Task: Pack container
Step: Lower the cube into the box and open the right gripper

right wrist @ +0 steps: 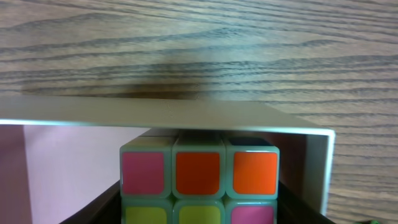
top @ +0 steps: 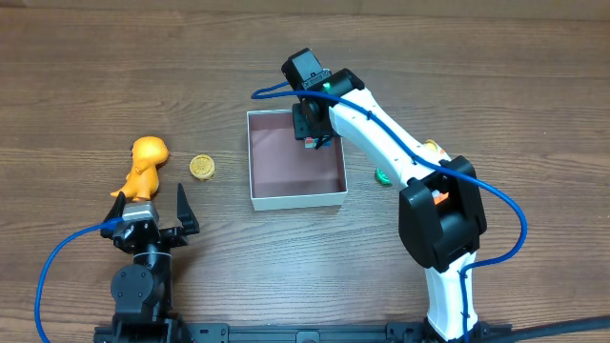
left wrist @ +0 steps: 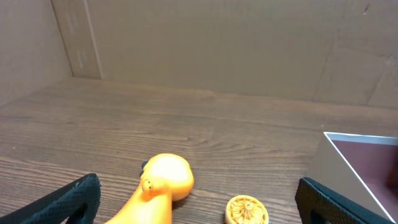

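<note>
Overhead looks straight down, container (top: pixel 286 171) near centre; left wrist, low and left of it, faces across the table (left wrist: pixel 186 130), clipping one corner; right wrist sits close over its far wall, so all three share it.

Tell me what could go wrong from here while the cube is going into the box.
1. The right claw holds the cube close to the far wall and corner of the container. Lowered or released there, it may catch the rim or shove the thin box.
2. The open left claw sits right by the orange toy. Closing in carelessly could push the toy away instead of gripping it.
</note>
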Action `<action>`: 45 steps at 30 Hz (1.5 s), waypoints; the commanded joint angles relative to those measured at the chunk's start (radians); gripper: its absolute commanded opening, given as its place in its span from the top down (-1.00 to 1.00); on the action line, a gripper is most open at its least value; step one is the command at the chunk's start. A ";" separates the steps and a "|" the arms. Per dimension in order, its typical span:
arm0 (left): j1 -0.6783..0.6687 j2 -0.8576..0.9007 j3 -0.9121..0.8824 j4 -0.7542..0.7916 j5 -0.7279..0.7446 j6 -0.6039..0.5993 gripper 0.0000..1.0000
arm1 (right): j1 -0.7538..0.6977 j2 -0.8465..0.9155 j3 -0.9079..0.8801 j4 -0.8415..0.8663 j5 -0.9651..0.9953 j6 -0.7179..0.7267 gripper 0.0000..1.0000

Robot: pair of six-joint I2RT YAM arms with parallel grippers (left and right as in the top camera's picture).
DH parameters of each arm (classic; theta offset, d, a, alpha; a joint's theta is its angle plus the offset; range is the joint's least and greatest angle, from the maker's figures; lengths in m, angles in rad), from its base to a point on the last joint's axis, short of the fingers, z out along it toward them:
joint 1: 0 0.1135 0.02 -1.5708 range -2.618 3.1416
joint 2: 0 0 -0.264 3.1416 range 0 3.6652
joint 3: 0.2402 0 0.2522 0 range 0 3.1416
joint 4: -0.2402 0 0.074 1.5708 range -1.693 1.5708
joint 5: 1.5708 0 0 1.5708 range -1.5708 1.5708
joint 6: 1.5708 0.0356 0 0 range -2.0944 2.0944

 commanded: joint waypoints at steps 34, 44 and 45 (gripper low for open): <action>0.007 -0.002 -0.003 0.001 0.005 0.026 -1.00 | -0.020 -0.008 0.291 -0.211 0.003 -0.029 -0.43; 0.007 -0.002 -0.003 0.001 0.005 0.026 -1.00 | -0.020 -0.008 0.539 -0.388 -0.067 -0.134 -0.72; 0.007 -0.002 -0.003 0.001 0.005 0.026 -1.00 | -0.020 -0.008 0.539 -0.401 -0.072 -0.134 -0.69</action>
